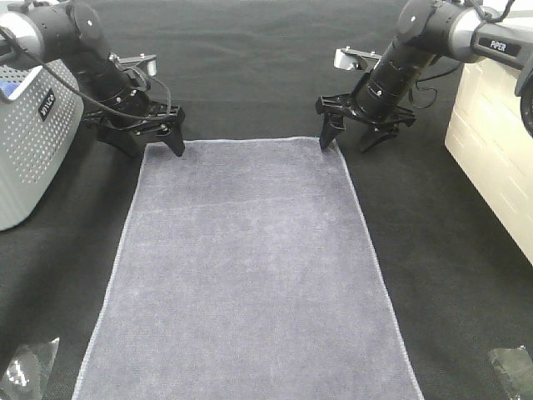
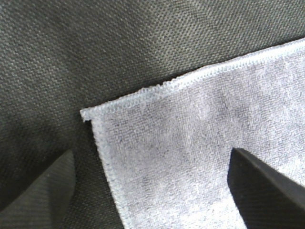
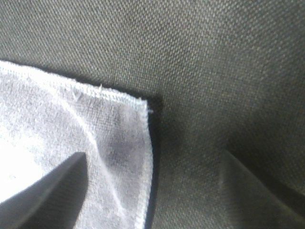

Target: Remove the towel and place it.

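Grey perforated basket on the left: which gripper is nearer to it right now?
Left. The left gripper, jaws open, straddles the far-left corner of the grey-lavender terry towel, close beside the grey perforated plastic basket. The right gripper is at the far-right corner, across the towel from it.

towel [image 1: 250,267] near end: cut off | basket [image 1: 33,142]: cropped left

Spread gripper [image 2: 152,150] astride towel [image 2: 205,124] corner

Exterior high view, 2 o'clock: white lettering "PIPER" on the grey link of the right arm [image 1: 497,45]. 9 o'clock: black tag [image 1: 46,105] with white letters on the grey perforated basket [image 1: 33,158]; letters too small to read reliably.
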`<state>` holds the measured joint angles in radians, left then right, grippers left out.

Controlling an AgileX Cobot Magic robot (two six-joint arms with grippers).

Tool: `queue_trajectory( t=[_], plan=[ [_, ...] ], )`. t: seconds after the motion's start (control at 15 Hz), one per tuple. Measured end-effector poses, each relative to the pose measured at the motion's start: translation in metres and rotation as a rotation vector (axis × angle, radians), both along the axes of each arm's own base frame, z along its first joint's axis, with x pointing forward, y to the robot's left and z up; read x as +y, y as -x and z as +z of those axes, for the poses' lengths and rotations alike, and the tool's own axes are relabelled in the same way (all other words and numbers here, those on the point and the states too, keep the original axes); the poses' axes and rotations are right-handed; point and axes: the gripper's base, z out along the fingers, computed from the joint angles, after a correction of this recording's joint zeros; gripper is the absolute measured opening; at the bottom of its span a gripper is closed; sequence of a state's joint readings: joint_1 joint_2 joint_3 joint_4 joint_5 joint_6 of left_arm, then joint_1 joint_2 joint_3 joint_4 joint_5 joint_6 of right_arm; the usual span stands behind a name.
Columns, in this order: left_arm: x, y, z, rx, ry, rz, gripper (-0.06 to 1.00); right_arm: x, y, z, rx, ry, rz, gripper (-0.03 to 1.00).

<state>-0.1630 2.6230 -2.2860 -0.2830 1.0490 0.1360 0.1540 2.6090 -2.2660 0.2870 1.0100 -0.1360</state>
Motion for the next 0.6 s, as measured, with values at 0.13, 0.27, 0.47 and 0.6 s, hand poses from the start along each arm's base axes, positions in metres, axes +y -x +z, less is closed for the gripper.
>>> queue_trajectory(
  t=[0.13,0.27,0.47,0.6],
  plan=[
    [-0.012,0.003,0.0,0.0,0.001,-0.023,0.79,0.004,0.0,-0.002,0.008,-0.045,-0.014,0.69],
    [-0.023,0.004,0.0,-0.008,0.005,-0.04,0.73,0.007,0.0,-0.003,0.016,-0.074,-0.02,0.63],
    [-0.027,0.005,-0.002,-0.01,0.012,-0.042,0.54,0.018,0.003,-0.005,0.017,-0.069,0.008,0.51],
    [-0.027,0.004,-0.004,-0.009,0.015,-0.039,0.36,0.023,0.002,-0.009,-0.003,-0.061,0.015,0.33]
  ],
)
